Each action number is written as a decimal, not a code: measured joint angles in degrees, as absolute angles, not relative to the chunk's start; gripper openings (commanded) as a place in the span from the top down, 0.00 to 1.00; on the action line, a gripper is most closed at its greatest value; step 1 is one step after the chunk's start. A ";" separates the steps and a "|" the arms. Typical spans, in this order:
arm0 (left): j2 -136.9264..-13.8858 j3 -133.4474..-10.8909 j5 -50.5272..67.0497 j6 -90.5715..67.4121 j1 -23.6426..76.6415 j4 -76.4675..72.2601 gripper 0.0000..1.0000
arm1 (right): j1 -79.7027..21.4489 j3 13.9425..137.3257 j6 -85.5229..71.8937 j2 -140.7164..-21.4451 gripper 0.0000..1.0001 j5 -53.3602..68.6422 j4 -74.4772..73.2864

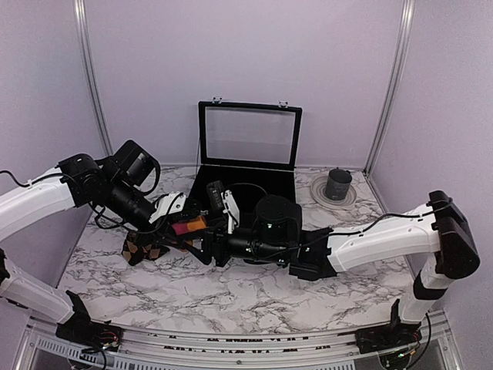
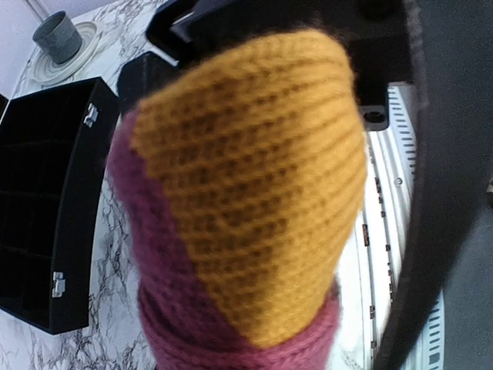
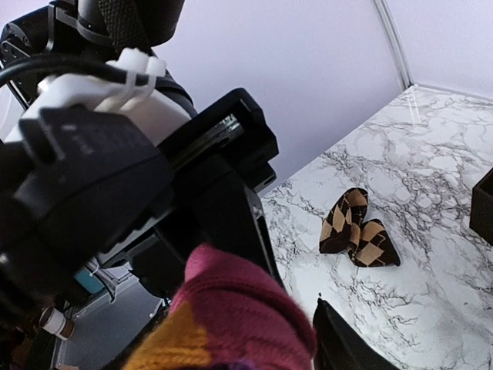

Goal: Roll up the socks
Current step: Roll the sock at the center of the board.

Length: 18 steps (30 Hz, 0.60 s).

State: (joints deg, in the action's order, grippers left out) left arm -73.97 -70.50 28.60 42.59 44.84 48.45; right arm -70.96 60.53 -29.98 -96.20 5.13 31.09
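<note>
Fat magenta-and-orange knit sock, pinched in the left claw, hangs just left-front of the black clear-lidded case. Can't tell how wide the right claw is. Brown-tan argyle sock lies farther left. Soft knit could slip from that pinch.

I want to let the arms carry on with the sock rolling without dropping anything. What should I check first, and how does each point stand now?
1. left gripper shut on the magenta-and-orange sock: ok.
2. That sock lifted off the marble table: ok.
3. right gripper free of that sock: cannot tell, the views are too crowded there.
4. argyle sock in plain sight, lying on the table away from both grippers: ok.
5. Both socks together for rolling: not ok, they are apart.
</note>
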 measured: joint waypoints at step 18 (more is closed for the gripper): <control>-73.89 -71.42 32.18 44.36 44.86 51.22 0.22 | -70.19 60.47 -29.56 -95.18 1.00 5.54 31.66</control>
State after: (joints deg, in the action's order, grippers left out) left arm -73.89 -71.42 32.18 44.36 44.86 51.22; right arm -70.19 60.47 -29.56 -95.18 5.54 31.66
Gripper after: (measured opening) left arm 0.769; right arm 0.075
